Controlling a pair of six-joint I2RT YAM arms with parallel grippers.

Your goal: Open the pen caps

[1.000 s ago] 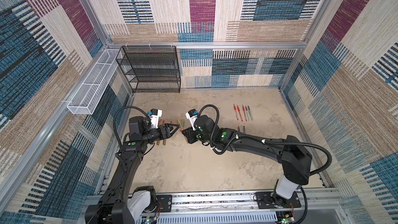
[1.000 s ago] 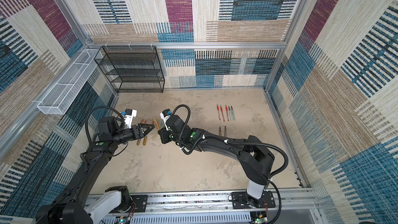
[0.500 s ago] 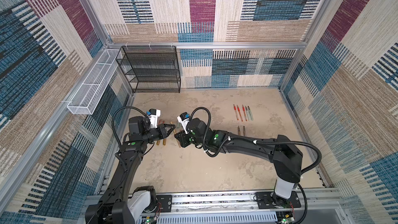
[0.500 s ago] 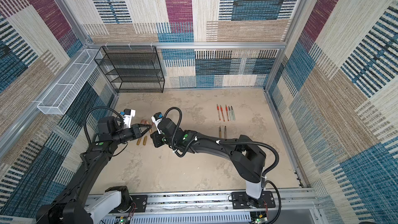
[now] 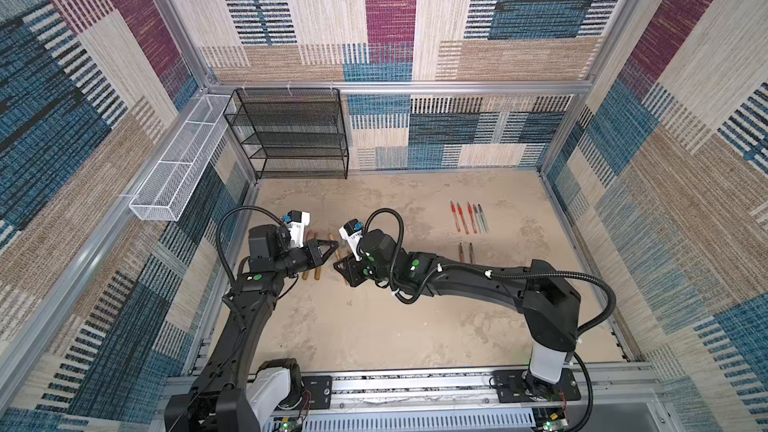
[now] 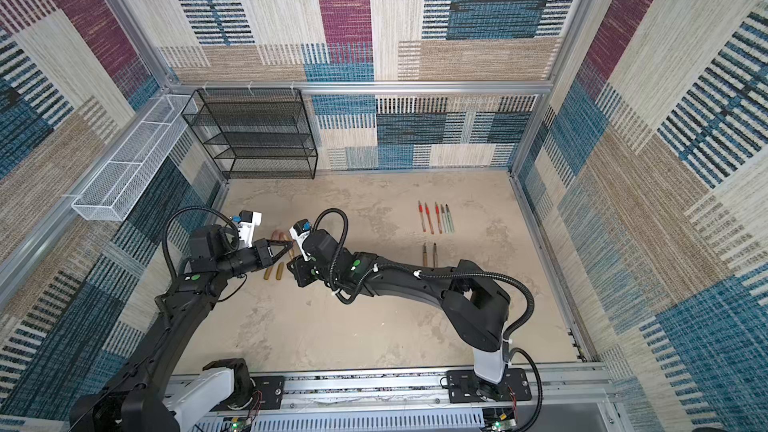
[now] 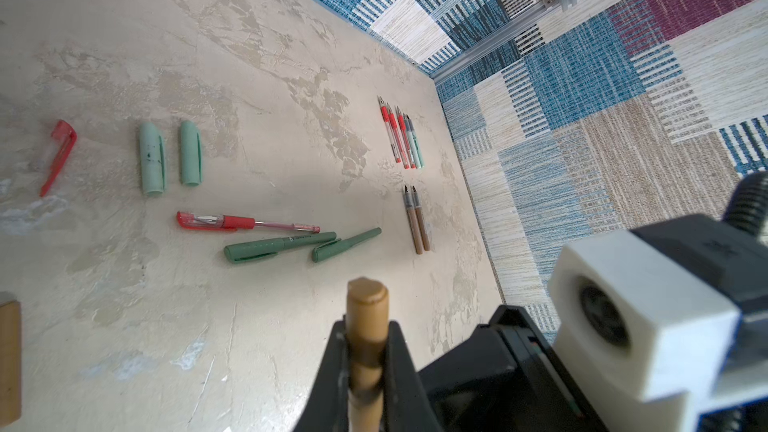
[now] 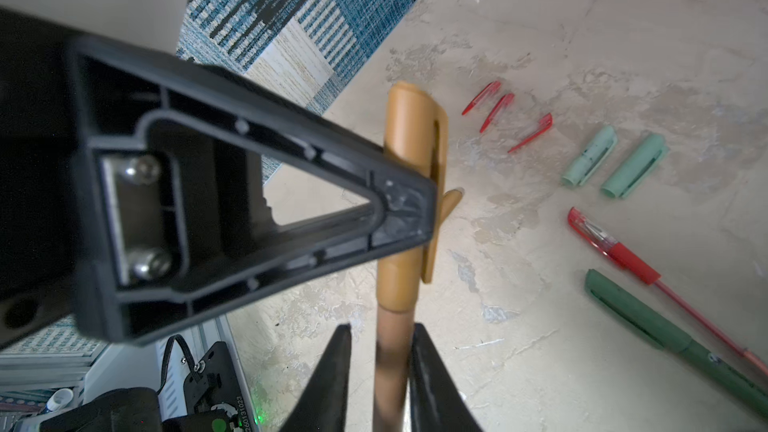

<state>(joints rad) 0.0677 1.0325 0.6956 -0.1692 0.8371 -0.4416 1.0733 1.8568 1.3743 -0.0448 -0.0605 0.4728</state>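
Note:
A bronze-gold pen hangs between my two grippers at the table's left. My left gripper (image 7: 366,326) is shut on its pen cap (image 8: 411,135), whose closed end pokes out past the fingers (image 8: 399,209). My right gripper (image 8: 380,330) stands round the barrel (image 8: 392,351), slightly open with a gap on one side. In both top views the left gripper (image 5: 332,249) (image 6: 290,245) and right gripper (image 5: 338,263) (image 6: 293,264) meet tip to tip. Loose red caps (image 8: 482,97), mint caps (image 7: 151,160) and gold caps (image 5: 318,272) lie on the table.
A capped red pen (image 7: 232,222) and two capped dark green pens (image 7: 278,245) lie near the loose caps. Uncapped barrels (image 5: 467,218) lie in rows at the right. A black wire shelf (image 5: 291,135) stands at the back left, with a white mesh basket (image 5: 178,172) on the left wall.
My left gripper has closed on the gold cap. My right arm has carried the pen leftward to it, and its jaws have just loosened a little round the barrel.

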